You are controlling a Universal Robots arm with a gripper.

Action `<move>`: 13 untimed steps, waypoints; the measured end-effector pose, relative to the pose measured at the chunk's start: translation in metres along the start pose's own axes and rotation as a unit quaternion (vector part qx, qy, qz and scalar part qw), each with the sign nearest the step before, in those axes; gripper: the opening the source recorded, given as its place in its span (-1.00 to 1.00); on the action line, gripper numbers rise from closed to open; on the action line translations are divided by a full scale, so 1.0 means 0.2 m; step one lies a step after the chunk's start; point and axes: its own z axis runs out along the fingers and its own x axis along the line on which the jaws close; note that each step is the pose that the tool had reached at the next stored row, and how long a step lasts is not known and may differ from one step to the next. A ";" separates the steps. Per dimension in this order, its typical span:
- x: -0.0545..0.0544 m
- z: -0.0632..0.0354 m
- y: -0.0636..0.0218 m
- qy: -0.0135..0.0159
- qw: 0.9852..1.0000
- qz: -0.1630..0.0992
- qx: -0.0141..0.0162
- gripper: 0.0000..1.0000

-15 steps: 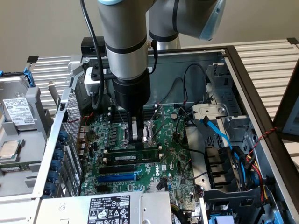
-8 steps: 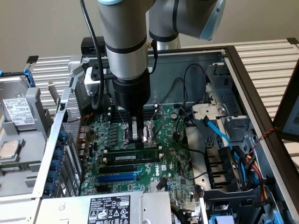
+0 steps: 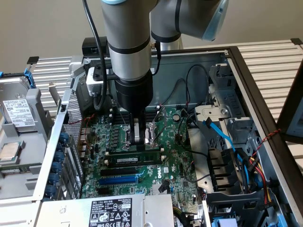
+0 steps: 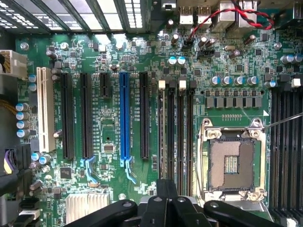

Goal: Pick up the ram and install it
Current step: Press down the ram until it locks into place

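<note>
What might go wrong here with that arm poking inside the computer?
The end effector is shut at the ram, close to the open processor socket; a slip could scrape its exposed contacts. The ram lies beside narrow black slots; pressed off-line, it might jam or bend.

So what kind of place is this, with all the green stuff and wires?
Probably a computer repair or test bench: an opened computer case lies flat, showing its green motherboard, and a robot arm reaches down inside it.
</note>
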 end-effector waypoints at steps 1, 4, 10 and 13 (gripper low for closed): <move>0.00 0.001 -0.007 0.001 1.000 0.000 -0.006 -0.80; 0.00 0.009 -0.027 0.004 1.000 0.000 -0.013 -0.80; 0.00 0.030 -0.037 0.006 1.000 0.000 -0.014 -0.80; 0.00 0.033 -0.038 0.007 1.000 0.000 -0.014 -0.80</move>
